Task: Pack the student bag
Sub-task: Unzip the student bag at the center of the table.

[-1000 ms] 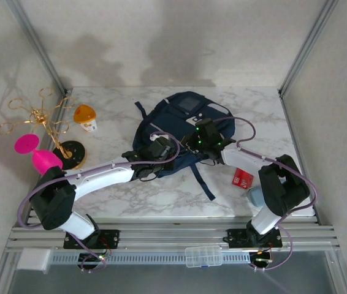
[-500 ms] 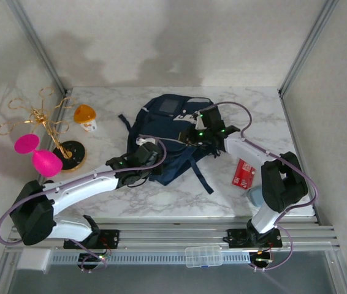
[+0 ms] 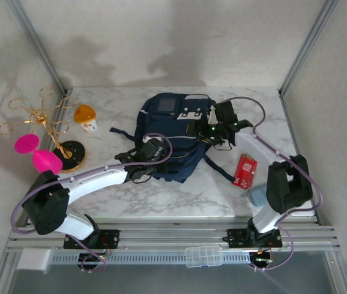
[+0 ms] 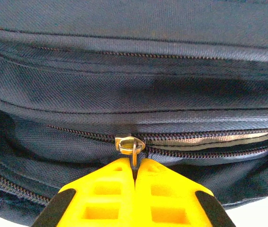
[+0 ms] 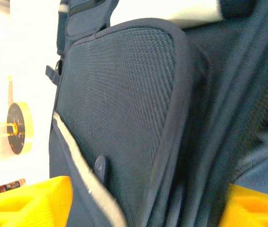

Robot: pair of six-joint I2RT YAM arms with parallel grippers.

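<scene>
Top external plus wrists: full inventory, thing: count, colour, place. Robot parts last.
student bag: 1, navy blue, table centre
zipper pull: 1, metal, on the bag's zip
wire stand: 1, gold, far left, dark round base
pink object: 1 as far as I can tell, pink, beside the stand's base
small container: 1, orange top, left of the bag
packet: 1, red, right of the bag
grey-blue thing: 1, near right, partly behind the right arm
clear box: 1, transparent, near rail
table: 1, white marble
left hand: 1, yellow fingers, shut on zipper pull
right hand: 1, yellow fingers, open, at the bag
</scene>
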